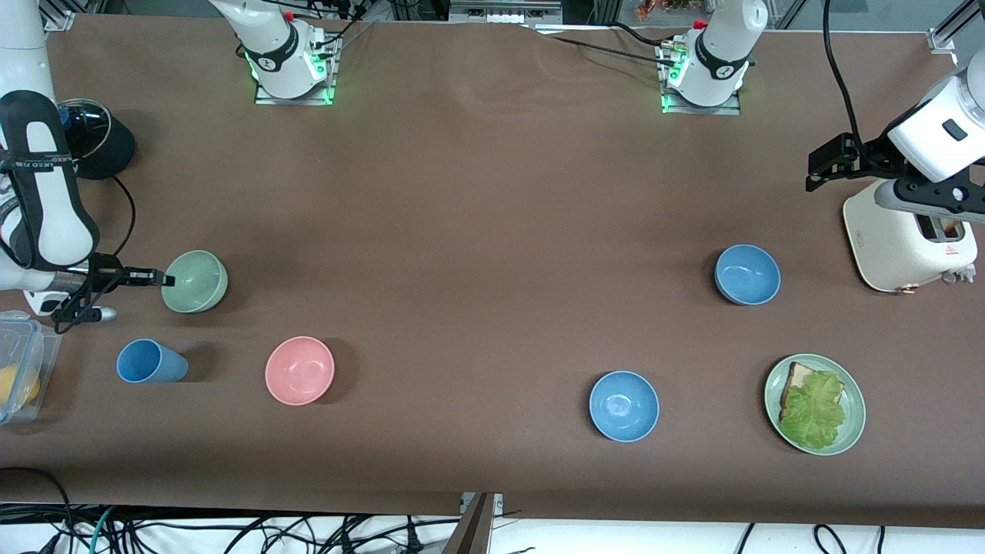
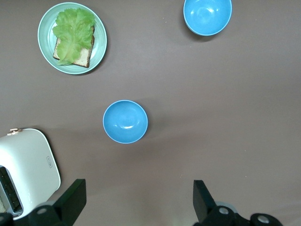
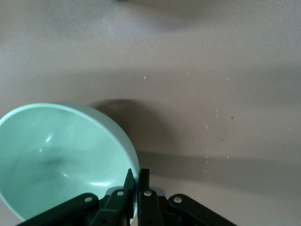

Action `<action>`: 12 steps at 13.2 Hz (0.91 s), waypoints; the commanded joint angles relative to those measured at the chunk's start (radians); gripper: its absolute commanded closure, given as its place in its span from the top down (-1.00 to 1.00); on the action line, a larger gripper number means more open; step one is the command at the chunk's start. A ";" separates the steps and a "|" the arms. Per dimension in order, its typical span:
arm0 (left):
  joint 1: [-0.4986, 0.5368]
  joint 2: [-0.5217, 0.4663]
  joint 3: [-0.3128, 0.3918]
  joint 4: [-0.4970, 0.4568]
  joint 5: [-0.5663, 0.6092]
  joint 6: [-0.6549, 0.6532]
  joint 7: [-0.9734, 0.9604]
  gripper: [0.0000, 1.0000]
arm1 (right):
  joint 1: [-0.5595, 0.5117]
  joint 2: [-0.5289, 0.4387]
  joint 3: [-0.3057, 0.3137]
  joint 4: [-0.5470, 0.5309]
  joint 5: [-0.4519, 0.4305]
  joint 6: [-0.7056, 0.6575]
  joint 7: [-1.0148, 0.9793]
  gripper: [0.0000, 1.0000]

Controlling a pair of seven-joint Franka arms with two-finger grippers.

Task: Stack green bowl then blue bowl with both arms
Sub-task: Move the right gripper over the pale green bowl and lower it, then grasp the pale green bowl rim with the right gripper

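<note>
Right end effector (image 1: 160,278) clamped on the rim of the small round pale mint-green bowl (image 1: 195,282), at the rim's edge toward the right arm's end of the brown worktop (image 1: 477,231); in the right wrist view, black fingers (image 3: 141,181) pressed together on the bowl's wall, bowl (image 3: 61,157) tilted. Taking that green bowl as landmark: matte pink round bowl (image 1: 299,370) nearer the front camera and a little toward the left arm's end; blue plastic cup (image 1: 151,362) standing upright, nearer the front camera, just beside. Clear plastic container (image 1: 19,362) at the worktop edge, nearer the front camera than the green bowl.

Small round muted mid-blue bowl (image 1: 747,275) upright, well apart from the green bowl toward the left arm's end, about level with it. Brighter sky-blue round bowl (image 1: 624,405) nearer the front camera than the green bowl, also well toward the left arm's end. Flat pale-green plate (image 1: 853,419) with bread and lettuce likewise, closer still to that end. White toaster (image 1: 893,238) at the left arm's end.

Left end effector (image 1: 827,165) released, fingers (image 2: 73,197) spread wide, hanging over the worktop beside the toaster; muted blue bowl (image 2: 125,121) below in the left wrist view.
</note>
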 commanded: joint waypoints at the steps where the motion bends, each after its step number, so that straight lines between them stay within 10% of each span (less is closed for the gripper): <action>1: 0.003 -0.002 -0.006 0.018 0.002 -0.015 -0.011 1.00 | 0.000 -0.032 0.021 0.011 0.019 -0.002 -0.010 -1.00; 12: 0.000 -0.002 -0.010 0.019 0.003 -0.009 -0.011 1.00 | 0.138 -0.138 0.187 0.016 0.010 -0.036 0.461 -1.00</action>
